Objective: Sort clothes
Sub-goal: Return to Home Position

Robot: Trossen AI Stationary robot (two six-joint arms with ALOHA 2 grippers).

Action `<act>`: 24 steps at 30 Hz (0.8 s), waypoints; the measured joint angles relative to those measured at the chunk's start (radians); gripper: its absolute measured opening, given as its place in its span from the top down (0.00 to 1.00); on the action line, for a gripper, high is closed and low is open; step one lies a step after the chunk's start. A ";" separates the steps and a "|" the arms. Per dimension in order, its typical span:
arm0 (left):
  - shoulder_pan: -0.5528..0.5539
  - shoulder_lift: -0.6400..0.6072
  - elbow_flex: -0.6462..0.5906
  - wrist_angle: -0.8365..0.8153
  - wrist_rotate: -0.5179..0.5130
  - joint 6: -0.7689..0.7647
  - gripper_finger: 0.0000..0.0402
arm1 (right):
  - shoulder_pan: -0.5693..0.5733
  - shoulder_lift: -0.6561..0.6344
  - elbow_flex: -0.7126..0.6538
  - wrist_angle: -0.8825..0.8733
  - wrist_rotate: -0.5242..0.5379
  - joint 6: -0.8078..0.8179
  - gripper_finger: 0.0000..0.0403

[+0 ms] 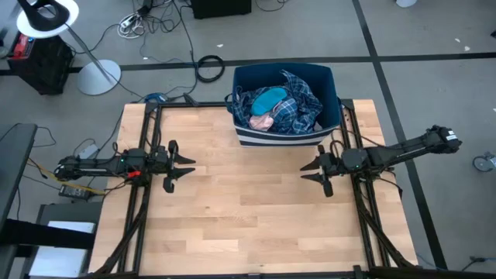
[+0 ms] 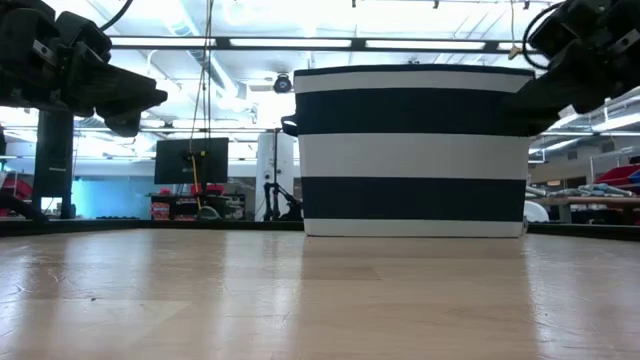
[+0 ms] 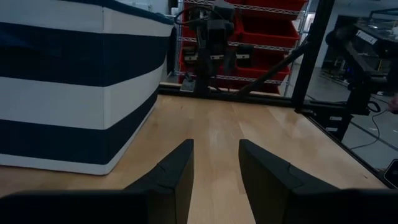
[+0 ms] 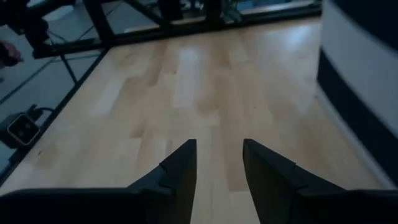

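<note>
- Okay, a navy-and-white striped fabric bin (image 1: 280,138) is sitting upright at the far edge of the wooden table (image 1: 248,225), near the middle of that edge and a bit toward the right arm's side.
- All visible clothes are lying inside the bin. The blue plaid shirt (image 1: 301,110) is bunched up and filling most of it.
- On top of the shirt, the teal sock (image 1: 269,100) is lying near the middle of the bin. A pink piece (image 1: 262,122) is showing just beside it, toward the bin's near wall.
- Over the table's left side, the left gripper (image 1: 183,172) is hanging clear of the wood and pointing toward the centre, well apart from the bin.
- Its fingers (image 3: 177,177) are standing spread, gripping nothing, with bare wood showing in the gap. The bin's striped wall is showing off to one side in the left wrist view.
- Over the table's right side, the right gripper (image 1: 308,173) is hanging and facing the left one, near the bin's near right corner but not touching it.
- Its fingers (image 4: 273,177) are also standing spread, with only bare tabletop showing between them.
- From the low view, both arms are sitting high in the upper corners, above the tabletop.
</note>
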State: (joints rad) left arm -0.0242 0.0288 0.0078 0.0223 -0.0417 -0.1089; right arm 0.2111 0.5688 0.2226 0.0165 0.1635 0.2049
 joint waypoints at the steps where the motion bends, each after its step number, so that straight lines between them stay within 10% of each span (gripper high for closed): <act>1: 0.000 0.000 0.000 0.001 0.000 0.000 0.67 | 0.000 -0.026 0.000 -0.013 0.006 -0.007 0.67; 11: 0.000 0.000 0.000 0.001 0.001 0.000 0.67 | 0.000 -0.233 -0.013 -0.173 0.088 -0.024 0.67; 24: 0.000 0.004 0.000 0.002 0.002 0.001 0.67 | 0.001 -0.399 -0.209 0.037 0.132 -0.080 0.67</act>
State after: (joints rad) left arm -0.0242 0.0326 0.0079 0.0238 -0.0395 -0.1078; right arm 0.2119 0.1699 0.0134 0.0539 0.2956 0.1251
